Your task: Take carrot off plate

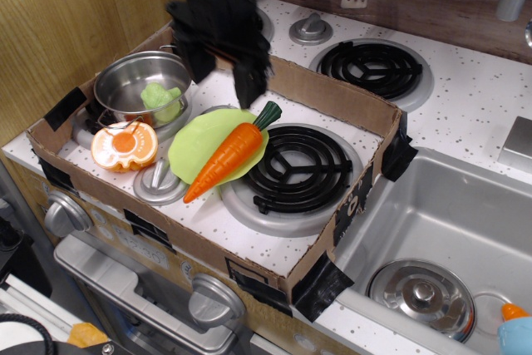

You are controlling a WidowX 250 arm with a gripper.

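The orange carrot (228, 155) with its dark green top lies diagonally on the lime-green plate (193, 142), its tip hanging over the plate's front edge. The plate rests inside the cardboard tray on the toy stove. My black gripper (226, 70) hangs above the plate's back edge, just behind the carrot's green top. Its two fingers point down and stand apart, holding nothing.
A steel pot (137, 81) with a small green toy vegetable (161, 98) stands left of the plate. A halved orange fruit toy (125, 144) lies at the front left. The cardboard tray's walls (332, 97) ring the area. A black burner (295, 168) is right of the plate; the sink (440, 222) is further right.
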